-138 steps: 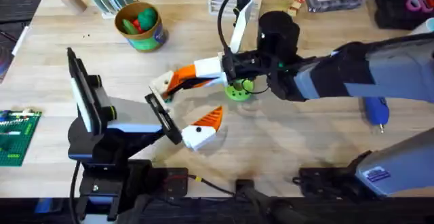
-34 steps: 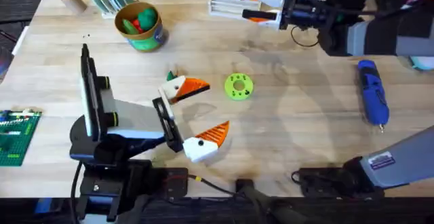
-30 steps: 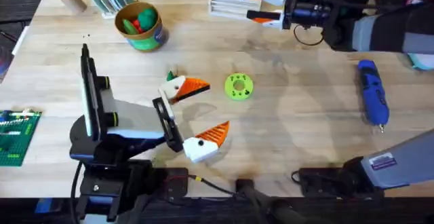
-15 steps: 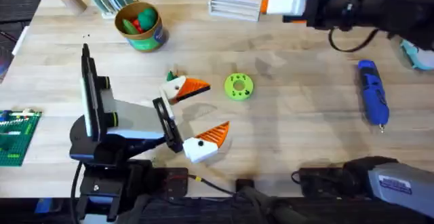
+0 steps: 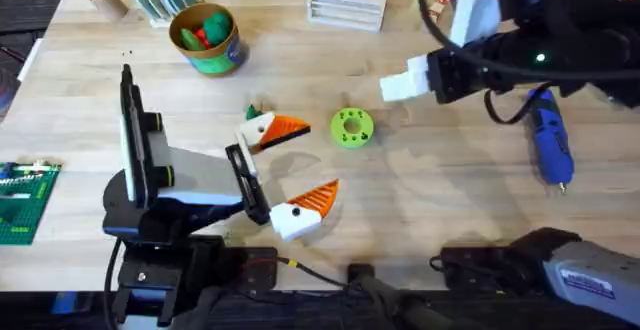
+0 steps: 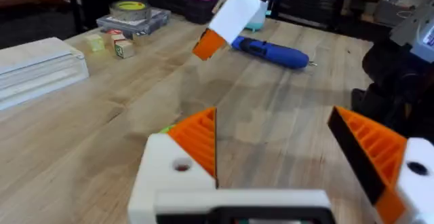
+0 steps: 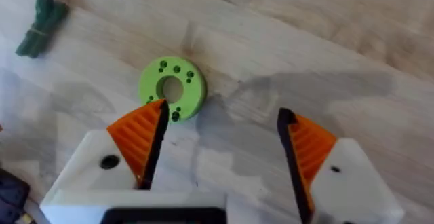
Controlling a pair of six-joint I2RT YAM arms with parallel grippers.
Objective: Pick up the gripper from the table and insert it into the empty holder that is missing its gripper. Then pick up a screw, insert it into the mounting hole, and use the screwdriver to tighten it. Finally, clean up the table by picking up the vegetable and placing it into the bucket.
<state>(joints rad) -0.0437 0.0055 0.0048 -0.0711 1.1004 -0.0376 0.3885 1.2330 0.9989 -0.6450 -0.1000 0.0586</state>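
We see black arm links trailing black cables, a green light glowing behind the right gripper (image 7: pixel 220 149), and white finger blocks with screw holes carrying ribbed orange pads (image 7: pixel 139 139)

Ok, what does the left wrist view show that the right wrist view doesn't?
Left wrist view: the screwdriver lying on the table, a tape roll, a white box, and the right tool held above the table. Right wrist view: a clear look at the lime-green disc with holes, and a small dark green item. Both: the table, plus an open tool up front, the left tool in one, the right in the other.
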